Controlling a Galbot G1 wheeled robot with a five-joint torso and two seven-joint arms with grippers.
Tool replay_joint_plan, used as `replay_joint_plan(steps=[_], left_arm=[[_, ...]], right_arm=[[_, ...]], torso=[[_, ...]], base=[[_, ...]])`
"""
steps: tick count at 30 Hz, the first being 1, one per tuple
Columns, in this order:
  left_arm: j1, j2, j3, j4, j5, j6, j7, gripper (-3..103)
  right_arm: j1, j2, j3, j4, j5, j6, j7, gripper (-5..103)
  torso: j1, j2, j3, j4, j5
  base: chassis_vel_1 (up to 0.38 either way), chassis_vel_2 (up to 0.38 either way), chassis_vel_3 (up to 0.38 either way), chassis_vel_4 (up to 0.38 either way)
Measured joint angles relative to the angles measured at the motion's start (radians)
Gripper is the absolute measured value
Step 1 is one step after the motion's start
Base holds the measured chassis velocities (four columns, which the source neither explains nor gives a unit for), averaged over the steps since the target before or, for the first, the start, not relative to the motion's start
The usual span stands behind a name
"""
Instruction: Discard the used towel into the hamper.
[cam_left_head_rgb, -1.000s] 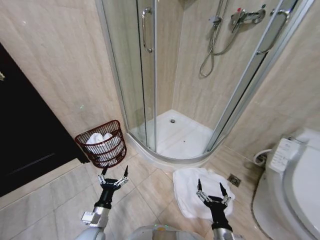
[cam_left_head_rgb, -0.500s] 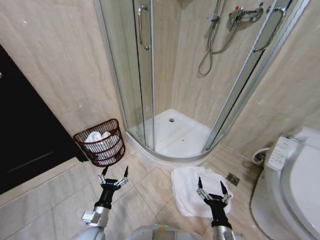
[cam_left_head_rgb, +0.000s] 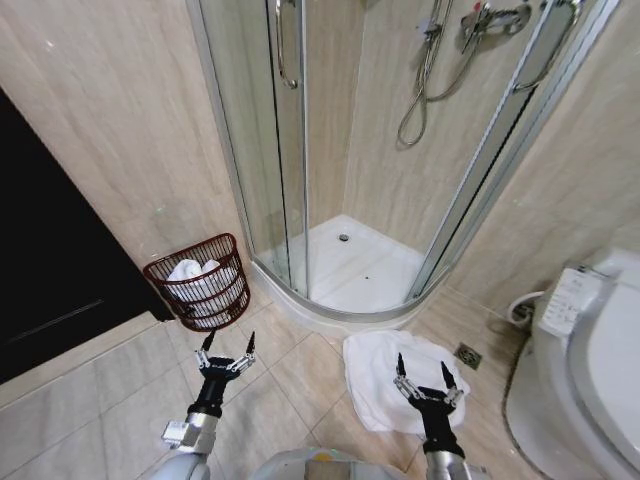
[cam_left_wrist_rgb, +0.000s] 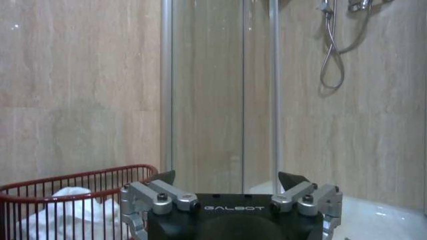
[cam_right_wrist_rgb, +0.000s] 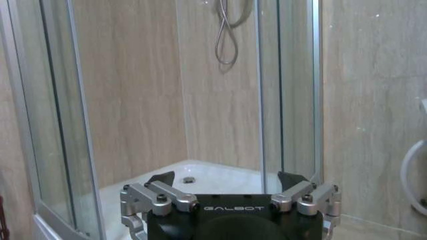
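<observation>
A white used towel lies crumpled on the floor tiles in front of the shower, at the right. My right gripper is open and held above the towel's near part, not touching it. The hamper is a dark red wire basket against the wall at the left; white cloth lies inside it. In the left wrist view the hamper shows beside my left gripper. In the head view my left gripper is open and empty, just in front of the hamper.
A curved glass shower cabin with a white tray stands ahead. A toilet is at the right, a floor drain beside the towel, and a black door at the left.
The whole head picture has shifted slightly, so the camera has moved. Both grippers stay open in the same pose.
</observation>
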Motion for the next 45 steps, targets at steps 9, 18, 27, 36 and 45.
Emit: replay_joint_plan(steps=[9, 18, 27, 36, 45], left_arm=[[-0.003, -0.001, 0.001, 0.003, 0.000, 0.000, 0.000, 100], [-0.008, 0.000, 0.004, 0.008, 0.001, 0.000, 0.001, 100], [-0.009, 0.000, 0.004, 0.007, 0.002, 0.003, 0.006, 100], [-0.008, -0.004, 0.005, 0.003, 0.003, 0.008, 0.005, 100], [-0.024, -0.012, 0.002, -0.003, -0.019, 0.047, -0.028, 100]], right_arm=[[0.000, 0.002, 0.000, -0.005, -0.001, 0.003, 0.000, 100], [0.002, 0.002, -0.005, -0.011, -0.002, -0.002, 0.016, 100], [0.012, 0.001, -0.012, -0.013, -0.003, -0.011, 0.026, 100], [0.012, 0.000, -0.011, -0.014, -0.006, -0.011, 0.023, 100], [0.019, 0.004, 0.007, -0.020, -0.005, -0.007, 0.021, 100]], torso=[[-0.011, -0.039, -0.027, 0.0000, 0.0000], [-0.019, -0.071, -0.052, 0.0000, 0.0000], [-0.028, -0.107, -0.079, 0.0000, 0.0000], [-0.036, -0.142, -0.106, 0.0000, 0.0000], [-0.041, -0.182, -0.141, 0.0000, 0.0000]], base=[[0.000, 0.000, 0.000, 0.000], [0.000, 0.000, 0.000, 0.000], [0.000, 0.000, 0.000, 0.000], [0.000, 0.000, 0.000, 0.000], [0.000, 0.000, 0.000, 0.000]])
